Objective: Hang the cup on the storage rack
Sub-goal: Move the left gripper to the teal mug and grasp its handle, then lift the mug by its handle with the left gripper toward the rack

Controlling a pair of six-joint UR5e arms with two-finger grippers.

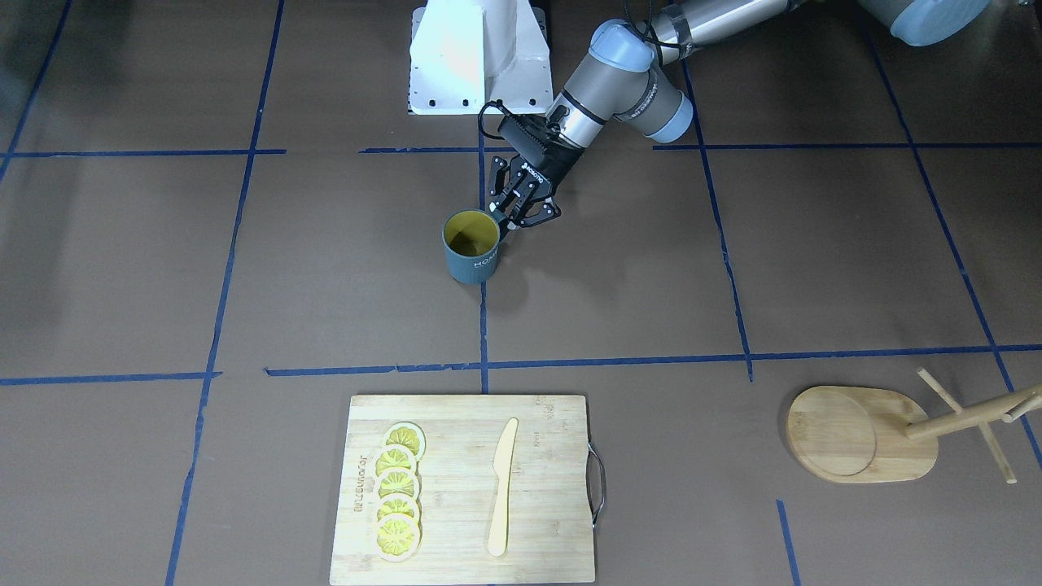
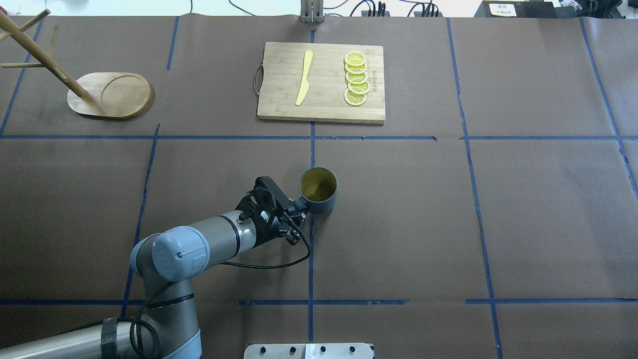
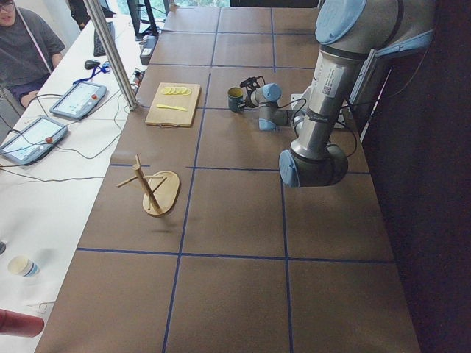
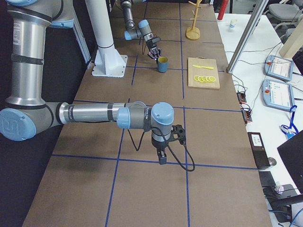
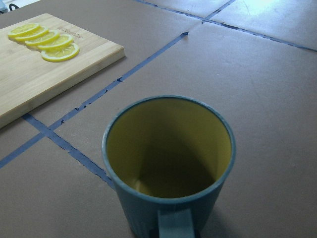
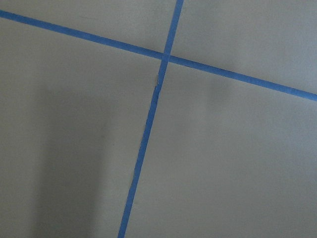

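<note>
The left gripper [image 2: 298, 205] reaches in low at the handle of the cup [image 2: 319, 193], its fingers apparently pinched on the loop, though the contact itself is small in every view. The mug stands upright near the middle of the table [image 2: 523, 214], handle turned toward about 8 o'clock in the overhead view. The grasping step looks to be in hand, with no lift yet. The storage rack [image 2: 112, 94] stands well apart at roughly 10 o'clock from the mug, near the table's far left corner, its pegs bare and the round recess in its base holding nothing. The next move likely calls for raising the mug clear of the table, carrying it across to the rack and turning it so the handle loop can slide over a thin peg. The mug's yellow interior is empty. At 12 o'clock from it lies a cutting board [image 2: 279, 99] with a row of five overlapping lemon slices [image 2: 356, 80] and a pale yellow knife [image 2: 304, 77] beside them. The right gripper [image 4: 162, 158] hangs over bare table far from the action; it is spread fully open.
</note>
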